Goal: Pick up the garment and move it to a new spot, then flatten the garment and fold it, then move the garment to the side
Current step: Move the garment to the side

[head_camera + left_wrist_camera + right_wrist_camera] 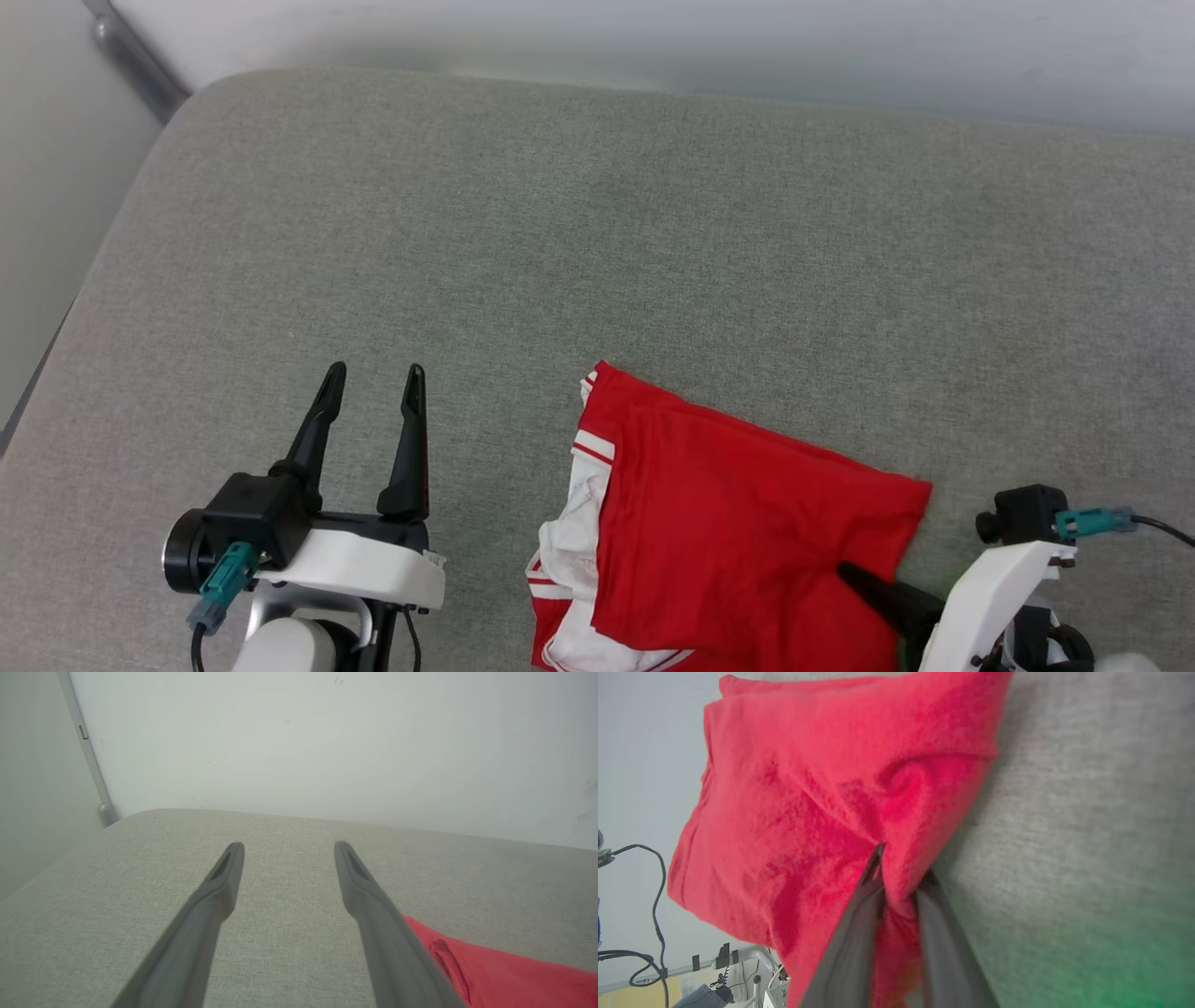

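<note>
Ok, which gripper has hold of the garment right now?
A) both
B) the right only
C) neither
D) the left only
B: the right gripper is pinched shut on the garment near its edge, while the left gripper stands open over the grey cushion beside it.

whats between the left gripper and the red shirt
Nothing: just bare grey cushion between the left gripper and the garment, in the head view.
</note>
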### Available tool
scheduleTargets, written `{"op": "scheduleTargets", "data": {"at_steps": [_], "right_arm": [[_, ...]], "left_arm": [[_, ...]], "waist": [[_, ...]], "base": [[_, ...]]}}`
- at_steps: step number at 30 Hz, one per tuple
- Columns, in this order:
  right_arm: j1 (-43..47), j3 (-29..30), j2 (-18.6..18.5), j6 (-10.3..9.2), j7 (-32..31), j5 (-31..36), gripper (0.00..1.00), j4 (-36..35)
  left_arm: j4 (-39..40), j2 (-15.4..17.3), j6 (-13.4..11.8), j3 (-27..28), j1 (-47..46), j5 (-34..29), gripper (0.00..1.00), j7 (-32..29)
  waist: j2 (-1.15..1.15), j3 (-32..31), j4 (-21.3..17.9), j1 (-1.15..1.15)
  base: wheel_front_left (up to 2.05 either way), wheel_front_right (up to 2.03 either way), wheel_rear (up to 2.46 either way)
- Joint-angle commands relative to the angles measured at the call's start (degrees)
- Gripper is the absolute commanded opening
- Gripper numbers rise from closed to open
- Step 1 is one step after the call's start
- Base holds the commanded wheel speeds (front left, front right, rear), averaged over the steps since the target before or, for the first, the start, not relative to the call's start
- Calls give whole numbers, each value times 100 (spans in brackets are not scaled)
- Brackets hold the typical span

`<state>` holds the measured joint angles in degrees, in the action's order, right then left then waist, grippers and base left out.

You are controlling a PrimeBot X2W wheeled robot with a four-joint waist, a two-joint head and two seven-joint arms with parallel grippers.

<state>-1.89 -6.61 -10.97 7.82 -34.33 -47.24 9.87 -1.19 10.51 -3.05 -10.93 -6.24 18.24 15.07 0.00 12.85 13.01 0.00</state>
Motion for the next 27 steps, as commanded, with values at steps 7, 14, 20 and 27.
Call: {"op": "scheduleTargets", "data": {"at_steps": [7, 14, 20, 27], "right_arm": [[-36, -69, -68, -45, 158, 419, 0, 171], [-192, -22, -371, -37, 102, 1200, 0, 105], [-274, 110, -733, -36, -77, 1694, 0, 89], [-804, 45, -1044, -35, -164, 1845, 0, 174]], "left_arm": [[-121, 10, 56, 125, 102, -256, 100, 12], [-57, 133, -6, 208, 409, -351, 100, 6], [93, 237, -67, 177, 592, -425, 100, -69], [366, 232, -24, 65, 419, -428, 100, -139]], "waist": [[0, -341, -174, 0], [0, -785, -753, 0], [0, -966, -1569, 0], [0, -658, -2523, 0]], "base": [[0, 0, 0], [0, 0, 0], [0, 0, 0], [0, 0, 0]]}}
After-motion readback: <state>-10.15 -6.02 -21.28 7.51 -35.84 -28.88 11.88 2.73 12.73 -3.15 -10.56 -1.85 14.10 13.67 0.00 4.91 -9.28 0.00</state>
